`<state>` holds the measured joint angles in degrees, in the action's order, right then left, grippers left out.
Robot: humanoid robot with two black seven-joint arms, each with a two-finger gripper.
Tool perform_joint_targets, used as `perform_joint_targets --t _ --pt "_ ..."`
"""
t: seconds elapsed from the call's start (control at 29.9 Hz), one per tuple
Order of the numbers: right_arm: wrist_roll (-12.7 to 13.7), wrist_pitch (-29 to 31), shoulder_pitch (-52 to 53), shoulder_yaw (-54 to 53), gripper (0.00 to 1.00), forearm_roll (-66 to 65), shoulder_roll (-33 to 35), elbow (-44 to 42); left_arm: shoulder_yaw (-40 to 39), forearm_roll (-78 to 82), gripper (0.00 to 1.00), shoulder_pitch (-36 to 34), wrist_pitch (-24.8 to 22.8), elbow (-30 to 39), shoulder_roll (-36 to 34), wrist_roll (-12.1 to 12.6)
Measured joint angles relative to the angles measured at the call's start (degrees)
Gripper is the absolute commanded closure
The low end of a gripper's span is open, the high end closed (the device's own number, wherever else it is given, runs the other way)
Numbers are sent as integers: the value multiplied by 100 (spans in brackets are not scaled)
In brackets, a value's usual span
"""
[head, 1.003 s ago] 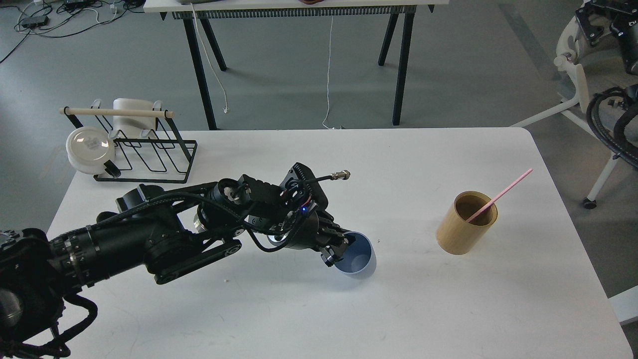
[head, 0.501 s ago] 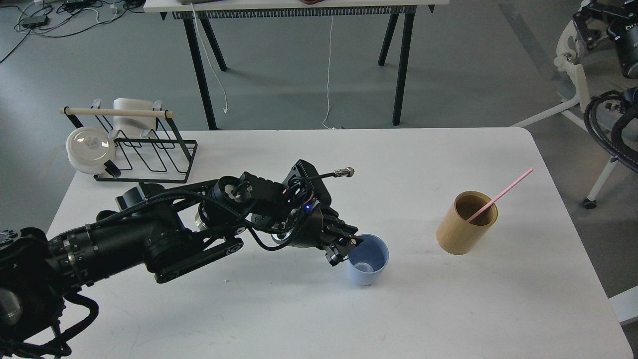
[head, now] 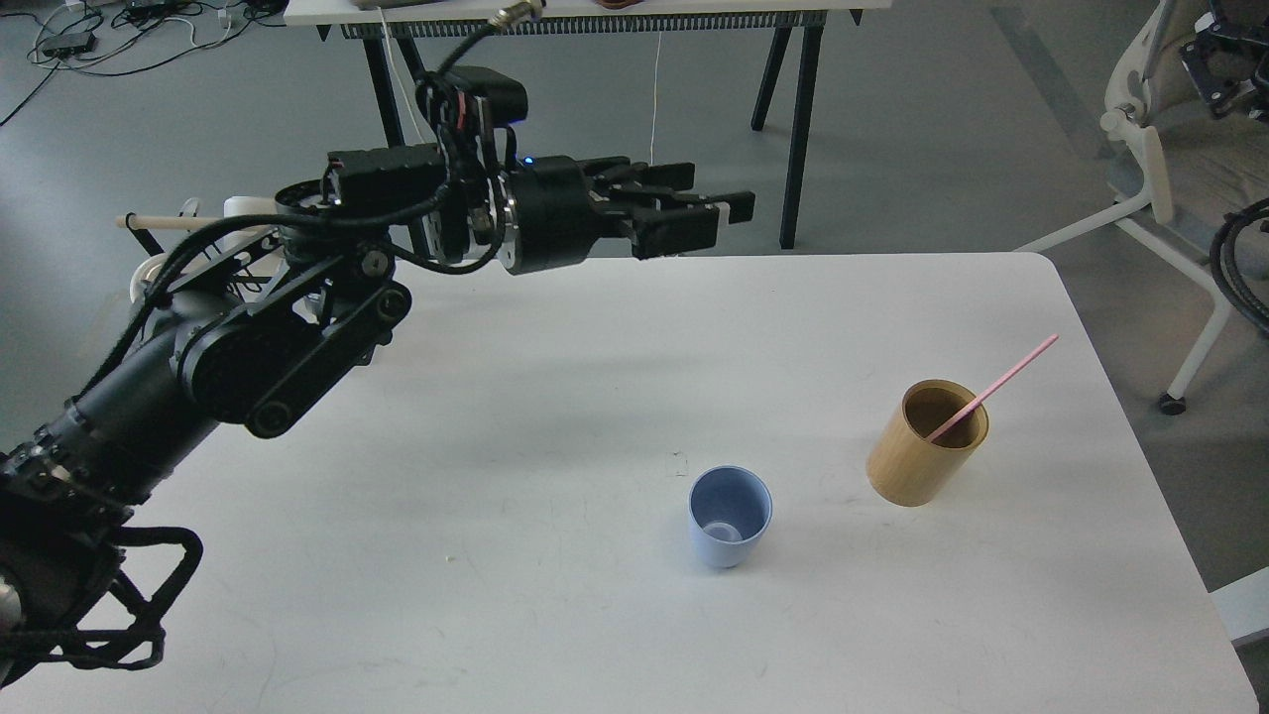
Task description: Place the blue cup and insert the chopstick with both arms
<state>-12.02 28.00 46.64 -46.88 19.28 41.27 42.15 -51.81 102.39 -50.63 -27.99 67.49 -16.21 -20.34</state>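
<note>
The blue cup point(head: 731, 517) stands upright and free on the white table point(head: 496, 615), right of centre near the front. The pink chopstick point(head: 994, 389) leans inside the taller tan cylinder point(head: 917, 456), to the cup's right, with its top end pointing up and right. My left gripper point(head: 722, 212) is open and empty, raised high above the table's back edge, far up and back from the cup. A dark part of my right arm point(head: 1229, 59) shows at the top right edge; its fingers cannot be told apart.
A black wire rack point(head: 297, 317) with a pale wooden rod and white dishes stands at the table's back left, partly behind my left arm. A black-legged table point(head: 793, 129) stands behind. A white chair frame point(head: 1140, 169) and cables are at the right.
My left gripper tipped the blue cup upright, let go of it, and rose up and back with its jaws open. The cup now stands alone. The chopstick and tan cylinder have not moved.
</note>
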Motion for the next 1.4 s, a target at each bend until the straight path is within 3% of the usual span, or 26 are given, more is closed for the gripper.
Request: perform_joint_targets --t 0.13,0.4,0.57,0.8,1.04,1.24,1.4 --pt "-16 0 -404 0 1 -230 247 364 -368 -1968 0 7 0 -626 -295 7" --pt "-29 0 -1156 0 1 -903 395 620 -382 -6729 0 63 1 -1960 -813 82" --pt "-75 0 -1521 -9 2 -1362 772 837 -385 -8536 0 103 1 -3016 -868 141" --pt "-113 0 -1946 -9 2 -2506 1397 1389 -365 -9588 0 24 1 -4174 -729 147" --pt "-169 1 -2448 -3 2 -3737 1881 2092 -356 -9702 0 16 -1 -4407 -629 158" --pt "-426 -30 -2922 7 2 -4871 2159 2974 -356 -9721 0 -29 -1 -4413 -591 184" --pt "-764 -1070 -3240 47 2 -6563 2222 3527 -356 -9721 0 -34 -1 -4412 -586 220"
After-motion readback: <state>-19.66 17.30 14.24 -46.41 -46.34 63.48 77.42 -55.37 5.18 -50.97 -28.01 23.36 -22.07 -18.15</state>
